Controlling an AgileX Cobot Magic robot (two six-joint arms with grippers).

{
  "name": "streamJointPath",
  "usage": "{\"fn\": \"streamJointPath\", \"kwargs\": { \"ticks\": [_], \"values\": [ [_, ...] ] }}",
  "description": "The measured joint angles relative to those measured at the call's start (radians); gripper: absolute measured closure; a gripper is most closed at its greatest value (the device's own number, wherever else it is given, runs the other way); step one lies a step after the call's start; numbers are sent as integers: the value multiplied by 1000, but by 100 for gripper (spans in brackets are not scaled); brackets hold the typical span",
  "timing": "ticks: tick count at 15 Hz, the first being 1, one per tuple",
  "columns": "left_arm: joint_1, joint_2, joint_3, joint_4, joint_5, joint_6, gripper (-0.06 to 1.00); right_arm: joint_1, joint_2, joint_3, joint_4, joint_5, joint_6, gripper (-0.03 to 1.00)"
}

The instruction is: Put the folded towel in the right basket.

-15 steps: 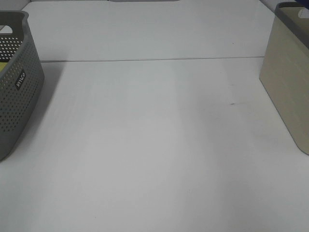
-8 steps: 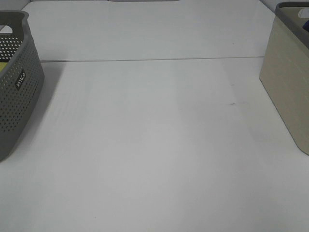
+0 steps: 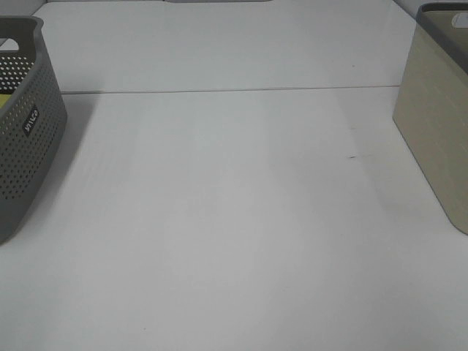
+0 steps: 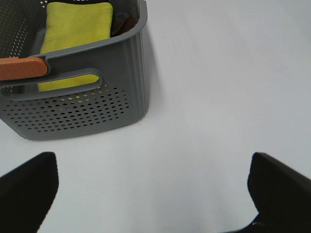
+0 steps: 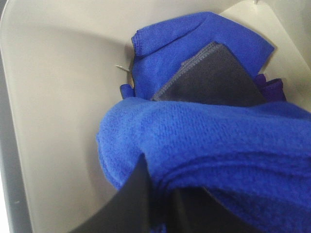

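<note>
Two baskets stand at the edges of our white table (image 3: pixel 234 219): the grey perforated basket (image 3: pixel 25 139) far left, the beige right basket (image 3: pixel 435 139) far right. Our right gripper (image 5: pixel 158 194) is clamped on the folded towel (image 5: pixel 218 145), inside the beige basket above other blue and grey cloths. Our left gripper (image 4: pixel 155 194) hangs wide apart near the grey basket, which contains a yellow cloth (image 4: pixel 73 29).

1. My high camera crops the right basket (image 3: pixel 431 139) and the grey basket (image 3: pixel 25 131) at its edges.
2. The right gripper's fingertips vanish under the folded towel (image 5: pixel 218 145).
3. Neither arm shows from above.
</note>
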Motion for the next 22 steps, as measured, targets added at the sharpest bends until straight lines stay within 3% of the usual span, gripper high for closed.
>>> {"fn": "streamJointPath", "kwargs": {
  "ticks": [7,8,9,12,13,16,22],
  "values": [
    [0,0,0,0,0,0,-4,0,0,0,-3,-3,0,90],
    [0,0,0,0,0,0,-4,0,0,0,-3,-3,0,87],
    [0,0,0,0,0,0,-4,0,0,0,-3,-3,11,78],
    [0,0,0,0,0,0,-4,0,0,0,-3,-5,64,23],
    [0,0,0,0,0,0,-4,0,0,0,-4,1,73,10],
    [0,0,0,0,0,0,-4,0,0,0,-7,28,73,0],
    [0,0,0,0,0,0,-4,0,0,-2,3,97,77,-1]
  ]
}}
